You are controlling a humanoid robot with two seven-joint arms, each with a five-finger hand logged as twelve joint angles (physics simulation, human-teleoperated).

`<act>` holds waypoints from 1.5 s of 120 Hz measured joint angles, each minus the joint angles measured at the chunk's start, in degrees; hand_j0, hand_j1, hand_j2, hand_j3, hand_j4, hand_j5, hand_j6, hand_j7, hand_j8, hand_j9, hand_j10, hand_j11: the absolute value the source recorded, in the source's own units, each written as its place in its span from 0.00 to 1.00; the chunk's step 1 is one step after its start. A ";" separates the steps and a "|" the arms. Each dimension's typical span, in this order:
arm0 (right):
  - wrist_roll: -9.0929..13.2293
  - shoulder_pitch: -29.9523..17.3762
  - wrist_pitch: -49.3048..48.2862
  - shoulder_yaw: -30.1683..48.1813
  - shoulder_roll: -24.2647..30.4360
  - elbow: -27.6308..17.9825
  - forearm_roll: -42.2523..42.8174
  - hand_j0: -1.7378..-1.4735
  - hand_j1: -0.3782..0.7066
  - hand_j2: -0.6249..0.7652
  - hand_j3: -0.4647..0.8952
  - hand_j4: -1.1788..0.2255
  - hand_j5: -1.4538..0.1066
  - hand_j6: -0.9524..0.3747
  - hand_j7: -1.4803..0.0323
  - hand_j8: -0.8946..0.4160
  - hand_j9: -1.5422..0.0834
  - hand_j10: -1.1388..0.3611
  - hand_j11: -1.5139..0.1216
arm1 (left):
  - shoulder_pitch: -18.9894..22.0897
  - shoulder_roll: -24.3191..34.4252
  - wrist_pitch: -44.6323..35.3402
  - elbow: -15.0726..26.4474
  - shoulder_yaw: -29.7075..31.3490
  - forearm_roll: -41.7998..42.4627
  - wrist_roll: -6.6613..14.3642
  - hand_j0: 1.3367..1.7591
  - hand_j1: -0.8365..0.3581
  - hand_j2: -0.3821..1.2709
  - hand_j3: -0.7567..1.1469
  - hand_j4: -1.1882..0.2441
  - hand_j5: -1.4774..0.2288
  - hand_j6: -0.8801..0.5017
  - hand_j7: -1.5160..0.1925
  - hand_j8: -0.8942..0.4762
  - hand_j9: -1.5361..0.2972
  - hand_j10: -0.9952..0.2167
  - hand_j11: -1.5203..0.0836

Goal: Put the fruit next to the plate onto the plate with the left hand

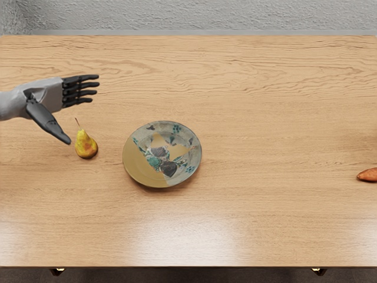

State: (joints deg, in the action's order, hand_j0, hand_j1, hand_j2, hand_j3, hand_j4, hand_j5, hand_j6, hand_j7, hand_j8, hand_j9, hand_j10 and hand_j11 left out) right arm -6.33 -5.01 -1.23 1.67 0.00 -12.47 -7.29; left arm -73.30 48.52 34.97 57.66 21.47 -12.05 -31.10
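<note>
A wooden table [247, 236] fills the view from above. Closest, at the right edge, part of an orange object [368, 174] lies well apart from everything else. Near the middle sits a round patterned plate [134, 168], holding nothing. Just beside its left rim, not touching it, a yellow pear [86, 145] stands upright on the table, stem up. Above and left of the pear hovers the left hand [56, 97], fingers [82, 85] stretched out straight and holding nothing, thumb [50, 124] angled down towards the pear. A grey wall [188, 15] lies beyond.
</note>
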 joint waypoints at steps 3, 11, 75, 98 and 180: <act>0.00 0.00 0.00 0.00 0.00 0.00 0.00 0.30 0.04 0.45 0.34 0.83 0.92 0.71 0.97 0.68 0.94 0.75 0.92 | 0.42 0.00 0.00 0.00 -0.23 0.03 -0.12 0.76 0.99 0.23 0.40 0.83 0.86 0.63 0.89 0.65 0.84 0.82 0.95; 0.00 0.00 0.00 0.00 0.00 0.00 0.00 0.30 0.04 0.45 0.34 0.83 0.92 0.71 0.97 0.68 0.94 0.75 0.92 | 0.88 -0.02 0.00 -0.16 -0.88 0.06 -0.32 0.76 0.99 0.23 0.40 0.83 0.86 0.63 0.89 0.65 0.84 0.82 0.95; 0.00 0.00 0.00 0.00 0.00 -0.01 0.00 0.30 0.04 0.45 0.34 0.83 0.92 0.71 0.97 0.68 0.94 0.75 0.92 | 11.95 -2.90 0.00 -7.82 -10.47 -3.30 -0.63 0.76 0.99 0.23 0.40 0.83 0.86 0.63 0.89 0.65 0.84 0.82 0.95; 0.00 0.00 0.00 0.00 0.00 -0.01 0.00 0.30 0.04 0.45 0.34 0.83 0.92 0.71 0.97 0.68 0.94 0.75 0.92 | 12.89 -4.62 0.00 -9.90 -11.45 -4.44 -0.63 0.76 0.99 0.23 0.40 0.83 0.86 0.63 0.89 0.65 0.84 0.82 0.95; 0.00 0.00 0.00 0.00 0.00 -0.01 0.00 0.30 0.04 0.45 0.34 0.83 0.92 0.71 0.97 0.68 0.94 0.75 0.92 | 16.52 -10.81 -4.95 -15.22 -11.68 -4.70 -0.45 0.76 0.99 0.23 0.40 0.83 0.86 0.63 0.89 0.65 0.84 0.82 0.95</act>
State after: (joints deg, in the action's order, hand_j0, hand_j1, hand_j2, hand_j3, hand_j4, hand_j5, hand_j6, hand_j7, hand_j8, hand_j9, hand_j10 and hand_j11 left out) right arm -6.33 -5.01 -1.23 1.67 0.00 -12.48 -7.29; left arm -56.77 37.70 30.02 42.44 9.79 -16.75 -31.55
